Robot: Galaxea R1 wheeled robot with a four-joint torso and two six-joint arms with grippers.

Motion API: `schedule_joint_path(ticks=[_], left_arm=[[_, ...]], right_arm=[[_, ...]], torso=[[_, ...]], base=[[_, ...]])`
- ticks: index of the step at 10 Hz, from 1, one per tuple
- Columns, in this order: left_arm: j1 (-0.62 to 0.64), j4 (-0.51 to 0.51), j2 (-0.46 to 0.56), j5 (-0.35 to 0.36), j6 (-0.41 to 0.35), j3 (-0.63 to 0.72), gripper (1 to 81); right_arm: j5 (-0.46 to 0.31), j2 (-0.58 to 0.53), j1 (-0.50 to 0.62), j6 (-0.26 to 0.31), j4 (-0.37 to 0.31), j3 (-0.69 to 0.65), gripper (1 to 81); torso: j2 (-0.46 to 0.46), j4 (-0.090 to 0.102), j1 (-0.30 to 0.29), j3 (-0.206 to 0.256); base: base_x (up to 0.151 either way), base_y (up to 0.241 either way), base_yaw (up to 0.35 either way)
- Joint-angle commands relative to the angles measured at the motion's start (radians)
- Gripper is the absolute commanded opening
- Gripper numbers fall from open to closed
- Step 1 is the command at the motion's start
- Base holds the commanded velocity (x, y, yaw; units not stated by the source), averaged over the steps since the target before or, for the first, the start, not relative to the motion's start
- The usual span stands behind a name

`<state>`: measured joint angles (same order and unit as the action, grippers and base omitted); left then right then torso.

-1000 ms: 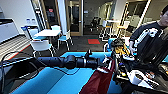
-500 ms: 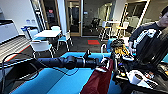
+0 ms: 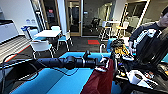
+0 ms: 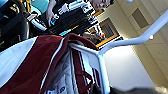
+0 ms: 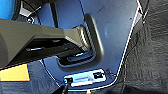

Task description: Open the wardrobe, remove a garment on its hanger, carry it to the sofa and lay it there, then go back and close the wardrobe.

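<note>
My left arm reaches across the head view from the left, over the bright blue sofa [image 3: 62, 82]. Its gripper [image 3: 104, 62] is shut on the white hanger [image 4: 100, 57]. The maroon garment [image 3: 100, 81] hangs from it above the sofa's seat. In the left wrist view the garment [image 4: 47, 57] shows close up, with a white sleeve and a light lining, draped over the hanger's shoulders. The right wrist view looks down at my own blue base [image 5: 112, 30] and dark carpet [image 5: 152, 55].
A person [image 3: 150, 37] with a control rig stands close at the right, beside my right arm's hardware. Behind the sofa are a white table [image 3: 50, 33], white chairs with blue seats [image 3: 41, 46], a red mat [image 3: 93, 42] and glass doors.
The whole head view has shifted slightly, so the camera moved. The left arm still holds the garment over the sofa in much the same pose.
</note>
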<state>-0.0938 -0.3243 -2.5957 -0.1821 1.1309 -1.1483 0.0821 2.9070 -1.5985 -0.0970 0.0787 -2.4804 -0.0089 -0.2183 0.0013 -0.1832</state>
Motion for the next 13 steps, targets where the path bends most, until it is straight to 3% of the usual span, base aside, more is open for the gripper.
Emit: schedule_joint_path(ticks=[1,3,8,13], left_arm=[[0.187,-0.013,-0.008,0.095,0.001,0.028,1.0],[0.187,-0.013,-0.006,0.095,0.001,0.032,1.0],[0.187,-0.013,-0.008,0.098,0.001,0.013,1.0],[0.259,-0.004,-0.077,0.098,0.003,-0.202,1.0]], right_arm=[[-0.065,-0.007,0.010,0.003,0.010,0.008,81.1],[-0.065,-0.007,0.010,0.003,0.010,0.008,81.1],[-0.065,-0.006,0.010,0.003,0.010,0.008,81.1],[-0.065,0.002,0.010,0.003,0.010,0.008,81.1]], torso=[[0.000,0.000,0.000,0.000],[0.000,0.000,0.000,0.000],[-0.002,0.000,-0.001,0.000],[-0.002,0.000,-0.001,0.000]], base=[[-0.094,0.000,0.000],[-0.112,0.000,0.000],[0.000,0.000,0.000],[0.000,0.000,0.000]])
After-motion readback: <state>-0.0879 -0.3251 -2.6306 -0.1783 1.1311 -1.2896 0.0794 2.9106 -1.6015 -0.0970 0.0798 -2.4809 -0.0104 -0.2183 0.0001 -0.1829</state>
